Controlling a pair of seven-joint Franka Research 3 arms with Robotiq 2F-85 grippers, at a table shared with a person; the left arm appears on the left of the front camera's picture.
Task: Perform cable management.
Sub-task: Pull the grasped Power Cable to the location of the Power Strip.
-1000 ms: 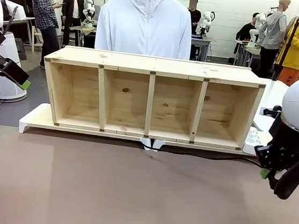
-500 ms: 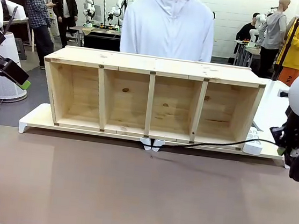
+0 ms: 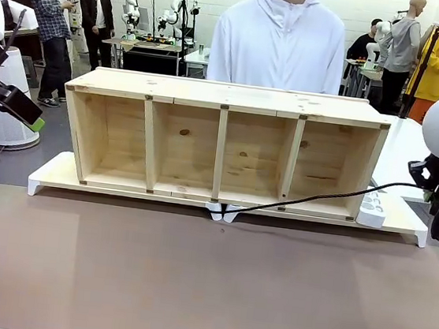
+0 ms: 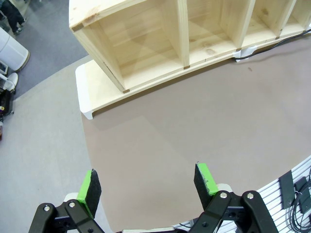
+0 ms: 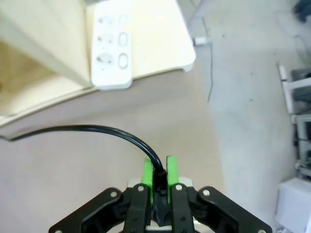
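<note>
Green pads of the right gripper [image 5: 158, 167] are pressed together on the cable [image 5: 97, 130], pinching the thin black cord between them with hardly any gap. From that grip the cord rises out of the pads, bends over and runs in a long arc above the brown desk [image 3: 189, 288]. In the front view it hangs clear of the surface, slanting down from the right edge across the front of the wooden shelf [image 3: 227, 95] at its rightmost compartment. It ends at a pair of small white clips [image 3: 224, 209] at the middle of the front edge of the white base board [image 3: 50, 173] under the shelf. Just beyond the gripper, a white power strip [image 5: 111, 58] lies on the right end of that board, beside the shelf's end wall, and the cord passes in front of it. The left gripper [image 4: 148, 182] is spread wide with nothing between its pads, held above bare desk off the shelf's left end. A person in a white hooded top [image 3: 279, 48] stands behind the shelf at the far side
</note>
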